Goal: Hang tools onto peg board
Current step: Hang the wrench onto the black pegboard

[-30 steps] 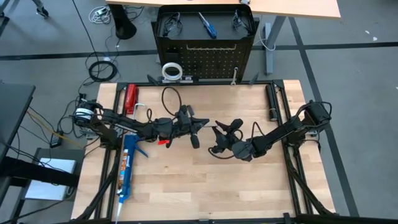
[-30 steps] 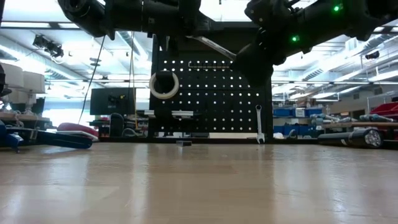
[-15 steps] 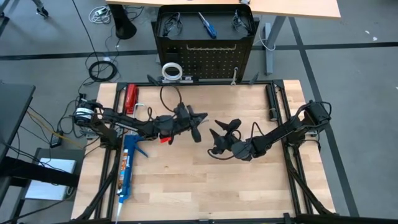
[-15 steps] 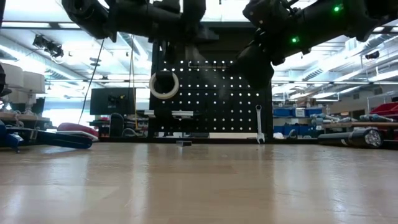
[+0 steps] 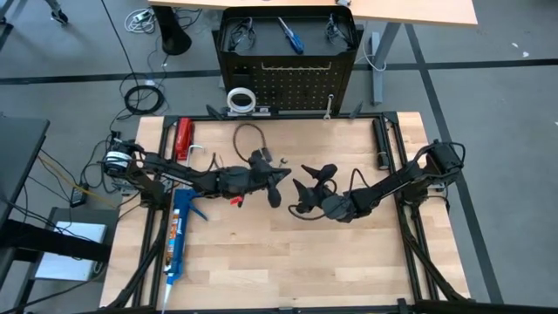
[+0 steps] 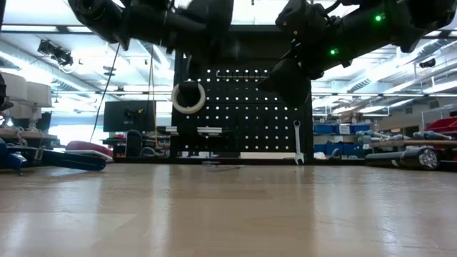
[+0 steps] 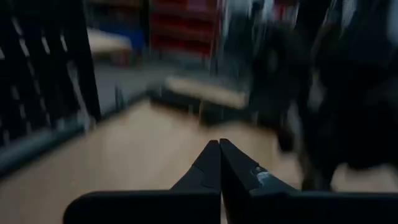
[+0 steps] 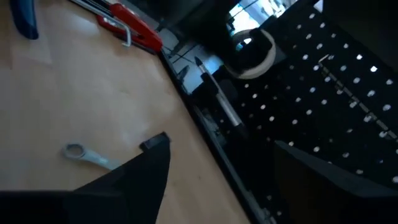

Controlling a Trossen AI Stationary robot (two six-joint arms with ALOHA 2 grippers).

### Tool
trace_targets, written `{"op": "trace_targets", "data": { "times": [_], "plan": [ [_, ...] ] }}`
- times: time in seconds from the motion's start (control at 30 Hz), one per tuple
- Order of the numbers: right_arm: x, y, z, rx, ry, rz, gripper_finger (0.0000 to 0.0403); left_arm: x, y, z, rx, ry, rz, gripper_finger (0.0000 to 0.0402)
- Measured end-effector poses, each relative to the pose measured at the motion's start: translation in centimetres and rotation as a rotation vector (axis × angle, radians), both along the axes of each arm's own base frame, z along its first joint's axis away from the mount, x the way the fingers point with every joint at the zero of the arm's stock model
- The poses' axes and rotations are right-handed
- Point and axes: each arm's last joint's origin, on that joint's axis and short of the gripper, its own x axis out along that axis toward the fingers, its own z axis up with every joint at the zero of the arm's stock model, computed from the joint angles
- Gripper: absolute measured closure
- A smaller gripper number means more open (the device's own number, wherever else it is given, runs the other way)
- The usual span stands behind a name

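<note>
**Both arms over mid-tabletop; one wrench loose on the wood**

Clearance: The pale wooden tabletop (image 5: 288, 262) is bare across its near half except at the left. The blue caulking gun (image 5: 178, 234) lies along the left edge and the red-handled tool (image 5: 182, 138) sits in the far left corner.

Grippers: The left gripper (image 5: 274, 186) is at the middle of the tabletop, clenched with nothing between its fingers; the left wrist view shows the two dark tips pressed together. The right gripper (image 5: 312, 180) is just beside it, towards the right edge, its fingers spread apart and holding nothing.

Task items: A silver wrench (image 8: 93, 158) lies flat on the wood near the far edge, ring end visible, apart from both grippers. The peg board (image 5: 289, 80), an upright black perforated metal panel, stands against the far edge. On it hang a white tape roll (image 6: 188, 97) at its left side and a second silver wrench (image 6: 298, 141) low at its right side.

Containers: The black tray (image 5: 228, 19) behind the board's top holds a blue-handled screwdriver (image 5: 290, 35) between two black-framed safety glasses (image 5: 237, 31).
</note>
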Motion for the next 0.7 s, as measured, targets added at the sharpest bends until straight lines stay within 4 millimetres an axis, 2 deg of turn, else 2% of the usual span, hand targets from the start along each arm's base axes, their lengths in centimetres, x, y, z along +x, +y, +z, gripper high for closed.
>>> {"op": "trace_targets", "data": {
  "times": [0.17, 0.33, 0.5, 0.7],
  "plan": [
    [-0.3, 0.5, -0.4, 0.03, 0.003, 0.01, 0.0151, -0.6, -0.3, -2.3, -0.037, 0.228, 0.007, 0.0367],
    [-0.2, 0.7, -0.6, 0.159, -0.07, 0.083, 0.017, -1.5, -0.3, -4.1, -0.044, 0.414, 0.063, 0.0292],
    [0.2, -0.4, -0.7, 0.223, -0.092, 0.093, 0.0174, -1.2, 0.1, -6.2, -0.057, 0.496, 0.053, 0.0222],
    [0.3, -0.9, -0.7, 0.227, -0.094, 0.078, 0.0173, -0.7, 0.9, -9.8, -0.094, 0.599, 0.088, 0.0193]
  ]
}}
